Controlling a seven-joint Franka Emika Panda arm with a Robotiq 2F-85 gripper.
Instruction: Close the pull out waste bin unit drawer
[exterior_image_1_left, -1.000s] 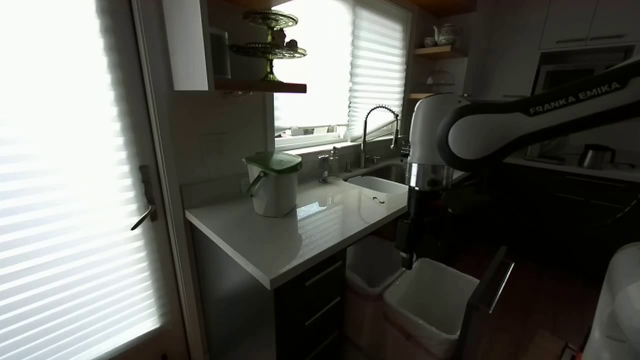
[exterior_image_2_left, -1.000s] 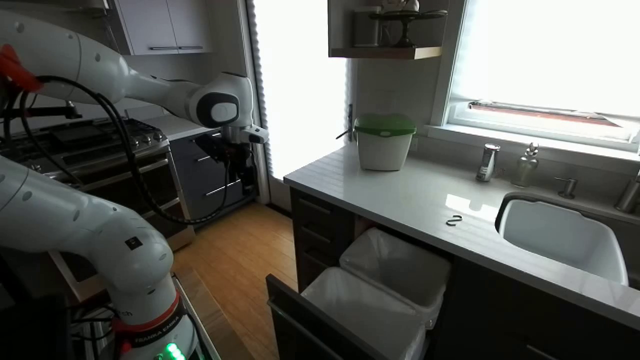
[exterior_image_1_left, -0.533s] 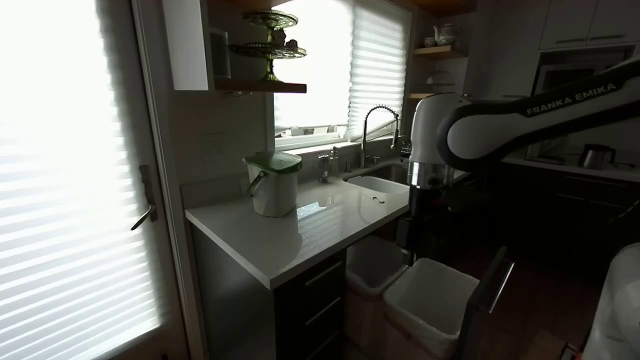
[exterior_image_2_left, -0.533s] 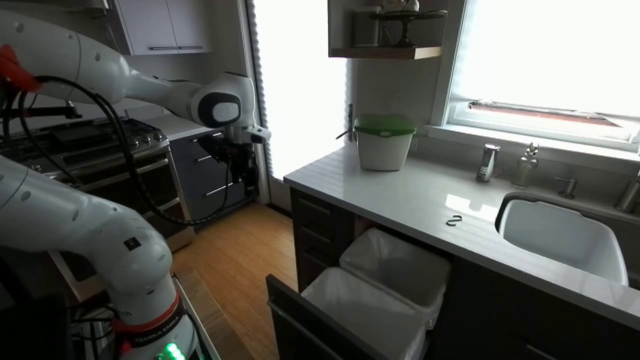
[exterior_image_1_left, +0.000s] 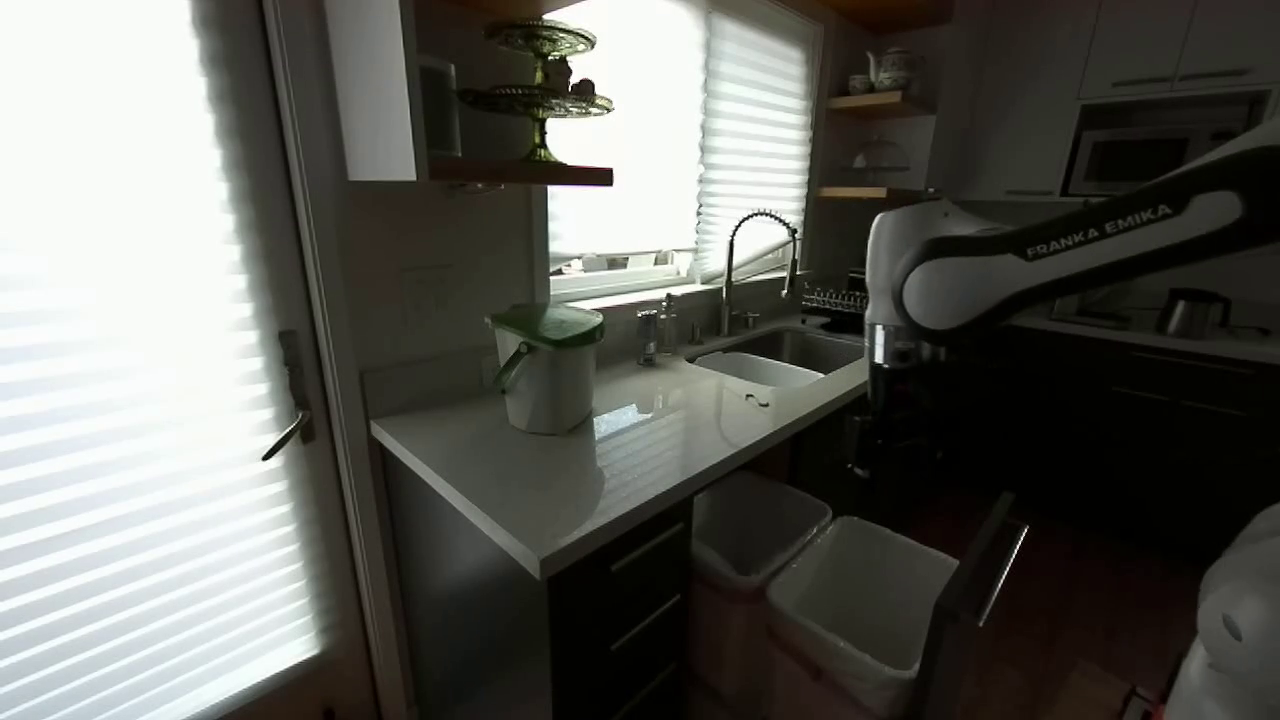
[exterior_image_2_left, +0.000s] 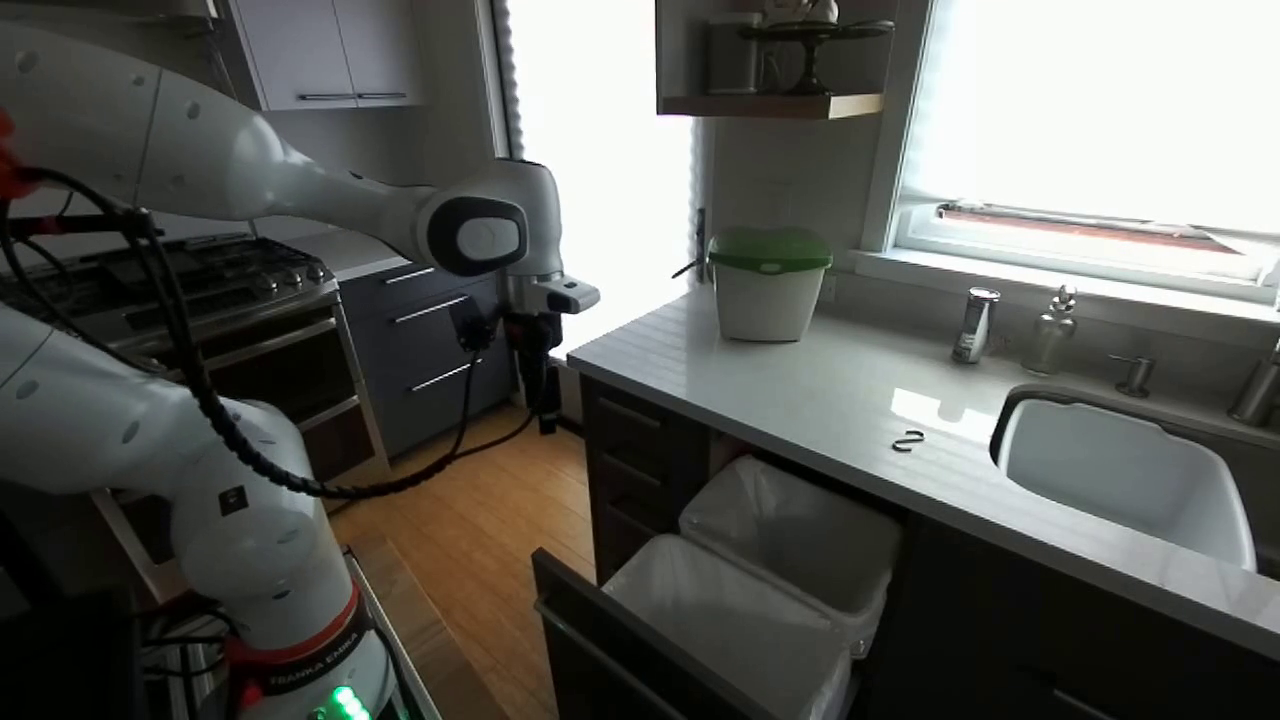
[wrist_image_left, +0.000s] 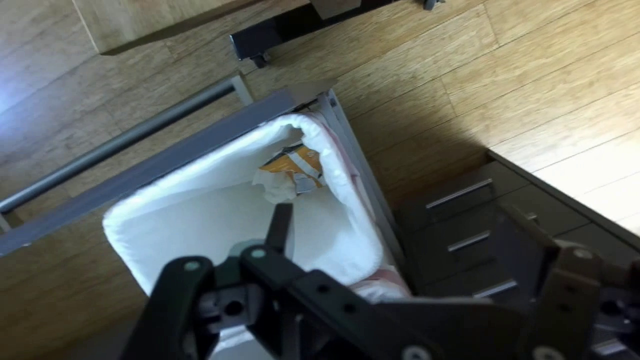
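gripper (wrist_image_left: 396, 215) spread, bin drawer (exterior_image_2_left: 640, 650) standing open

it hangs left of centre in an exterior view, apart from the bin drawer at lower middle; approach looks like the step in hand, next calling for a push on the handle (exterior_image_2_left: 600, 651) side; rightward, glossy pale countertop (exterior_image_2_left: 840, 420); far right, white basin (exterior_image_2_left: 1115, 485), bright window (exterior_image_2_left: 1100, 120) above.

In the drawer (exterior_image_2_left: 608, 634) two bins (exterior_image_2_left: 735, 630), front to back; on the counter (exterior_image_2_left: 800, 390), a bucket (exterior_image_2_left: 768, 298)
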